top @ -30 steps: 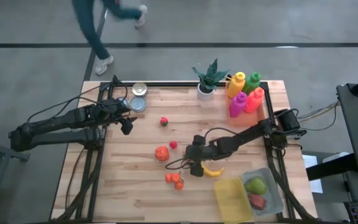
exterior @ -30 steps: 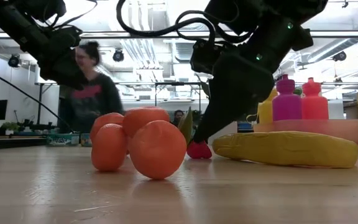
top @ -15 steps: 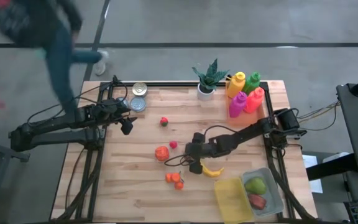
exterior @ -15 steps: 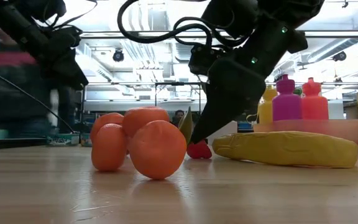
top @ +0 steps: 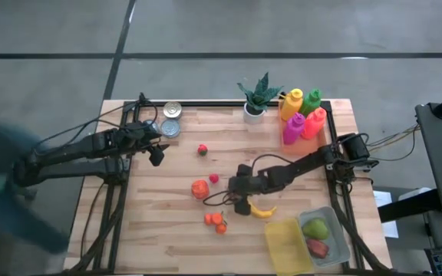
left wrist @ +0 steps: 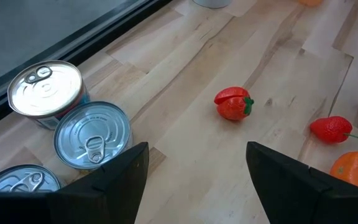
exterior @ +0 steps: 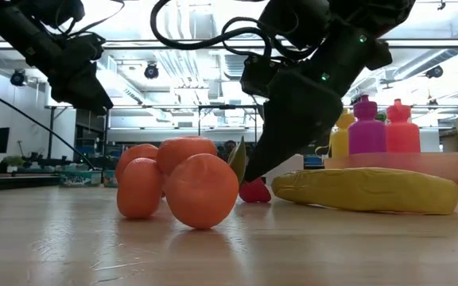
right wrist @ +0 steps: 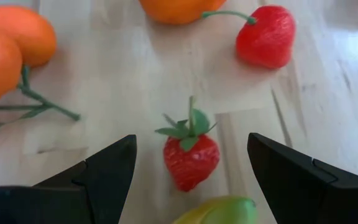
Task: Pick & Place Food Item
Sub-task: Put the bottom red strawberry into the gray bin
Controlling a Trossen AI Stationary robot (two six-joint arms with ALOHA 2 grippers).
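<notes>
- Strawberry [right wrist: 191, 160] lies flat on the wooden table [top: 167, 230], right between the two dark fingers of the right gripper [right wrist: 191, 174]. The fingers stand apart on each side of it and do not touch it, so the gripper is open and holds nothing.
- Going left to right from the strawberry: far to its left the left gripper [top: 156, 156] waits near the silver cans [top: 172, 119] at the table's far edge. Its fingers are spread apart with nothing in them.
- A small red tomato [top: 202, 149] sits between the cans and the strawberry.
- A bunch of little oranges [top: 216, 222] lies just left of the strawberry, toward the near edge.
- A yellow banana [top: 263, 211] lies touching or just beside the strawberry on its right.
- Farther right and nearer the front is a grey bin [top: 336, 230] with a green pear [top: 315, 228] in it, and a yellow box [top: 286, 245] beside it.
- Well behind the strawberry stand the coloured bottles [top: 304, 115] and a potted plant [top: 256, 98].
</notes>
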